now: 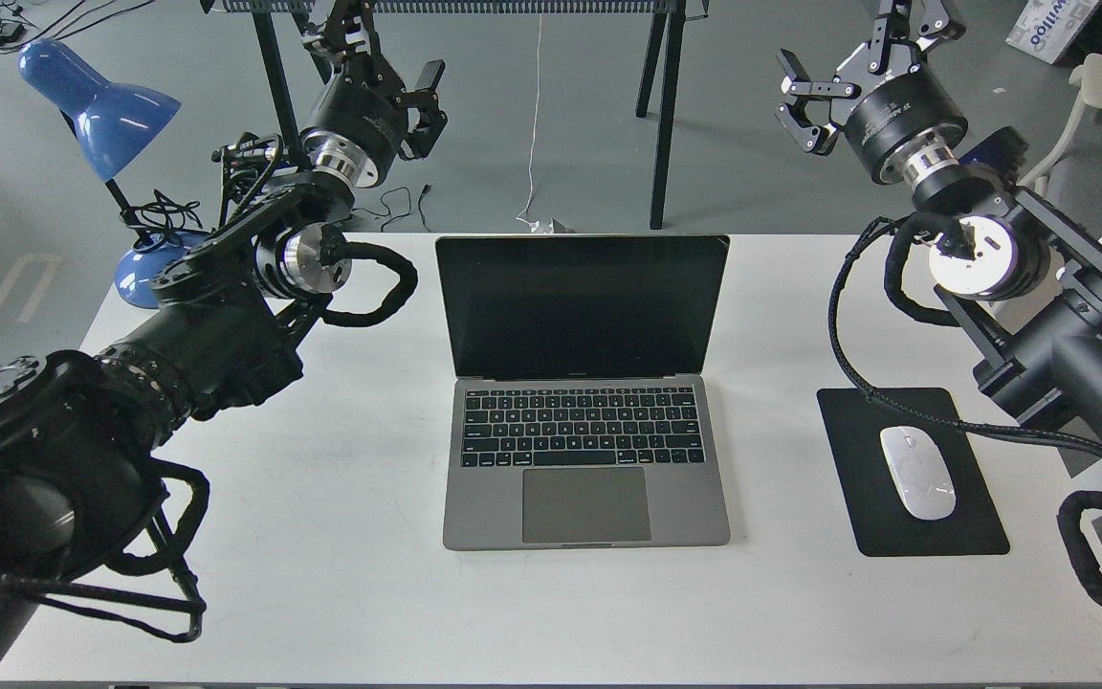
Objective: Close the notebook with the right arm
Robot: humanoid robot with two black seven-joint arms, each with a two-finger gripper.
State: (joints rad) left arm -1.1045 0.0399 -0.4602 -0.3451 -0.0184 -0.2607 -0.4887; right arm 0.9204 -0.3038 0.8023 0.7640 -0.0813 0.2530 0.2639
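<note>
Bench (321, 574), white: notebook (584, 402) at centre, lid open, upright. Mouse (917, 472) on black pad (924, 522), right. Right arm (1039, 306) raised beyond the pad, fingers (804, 120) apart, clear of notebook. Left gripper (412, 100) raised at far left, fingers apart.

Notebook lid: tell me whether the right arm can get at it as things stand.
Probably yes. The right gripper hangs open, up and right of the open notebook, and nothing stands between it and the lid's top edge.

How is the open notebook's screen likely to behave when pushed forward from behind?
The notebook looks rigid metal, so its screen probably swings stiffly on the hinge. The slim base may slide on the smooth white table.
</note>
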